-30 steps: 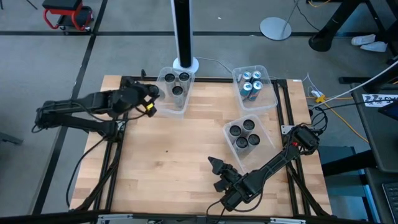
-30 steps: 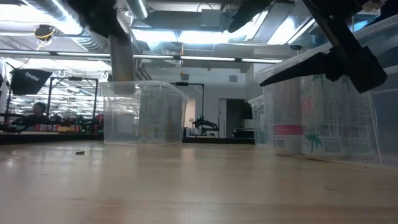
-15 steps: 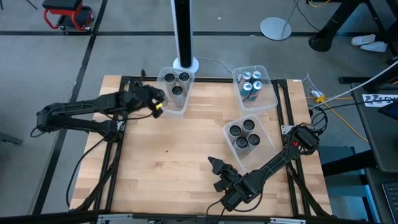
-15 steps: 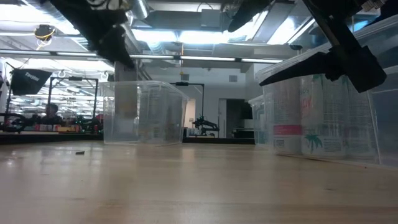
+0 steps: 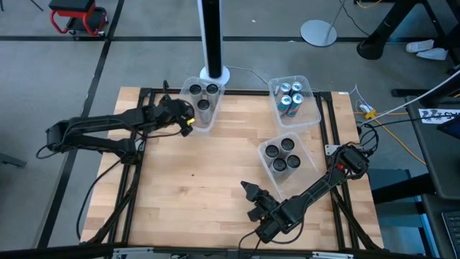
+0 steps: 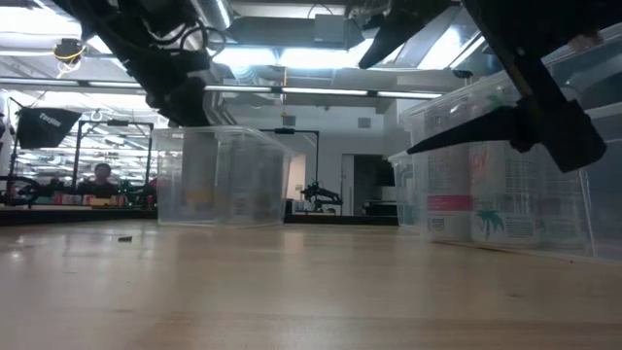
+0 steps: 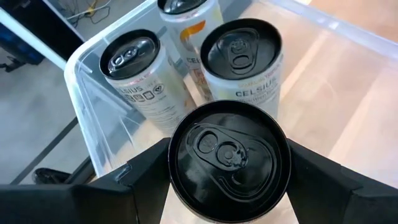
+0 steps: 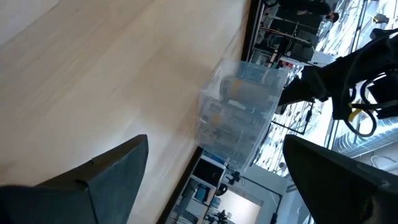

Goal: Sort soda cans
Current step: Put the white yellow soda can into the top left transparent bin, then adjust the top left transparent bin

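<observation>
1. Over the near edge of the far-left bin (image 5: 201,109), the left gripper (image 5: 185,121) is clamped on a black-topped can (image 7: 229,158), one finger pressed to each side of it; within the last second it has travelled from just beside the bin to right above its wall
2. That bin already holds three white-bodied cans (image 5: 204,92), which stand upright just ahead of the carried one in the left wrist view, so the can looks to be heading to join them
3. Two other bins are filled: the far-right bin (image 5: 310,101) with blue-and-silver cans (image 5: 290,96), and the nearer bin (image 5: 267,170) with four dark-topped cans (image 5: 283,155)
4. No loose cans show on the wooden table (image 5: 194,187), so I judge this to be the last can and the sort nearly finished
5. What remains is to lower the can into free space in the bin without knocking its neighbours, then release
6. Near the table's front edge the right gripper (image 5: 249,199) waits with its fingers spread wide and nothing between them, unmoved over that second
</observation>
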